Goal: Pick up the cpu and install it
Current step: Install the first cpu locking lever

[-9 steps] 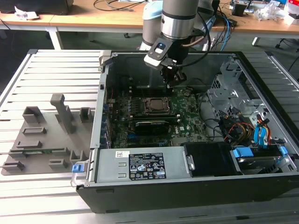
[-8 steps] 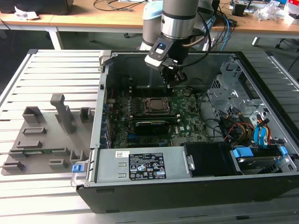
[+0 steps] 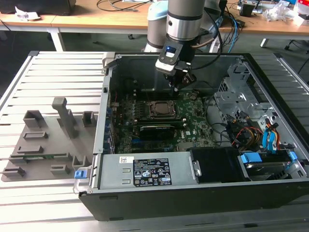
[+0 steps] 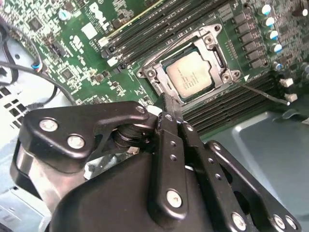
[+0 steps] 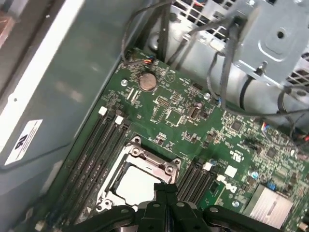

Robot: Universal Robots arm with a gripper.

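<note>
The cpu [image 3: 159,109] lies flat in the motherboard socket, its pale silver top framed by the socket's metal bracket [image 4: 150,73]. Both wrist views show the cpu [image 4: 190,72] [image 5: 136,186] seated there, apart from the fingers. My gripper [image 3: 179,86] hangs inside the open computer case, a little above the board and just beyond the socket toward the exterior view's right. Its two black fingers [image 4: 168,116] are pressed together with nothing between them, and their tips [image 5: 164,189] sit over the socket's edge.
The case walls [image 3: 108,77] surround the board. Memory slots [image 4: 145,26] flank the socket. Cables and a drive cage [image 3: 241,96] fill the exterior view's right side. A black shroud [image 3: 215,162] sits at the case front. A grey plastic tray [image 3: 43,140] lies on the slatted table at the exterior view's left.
</note>
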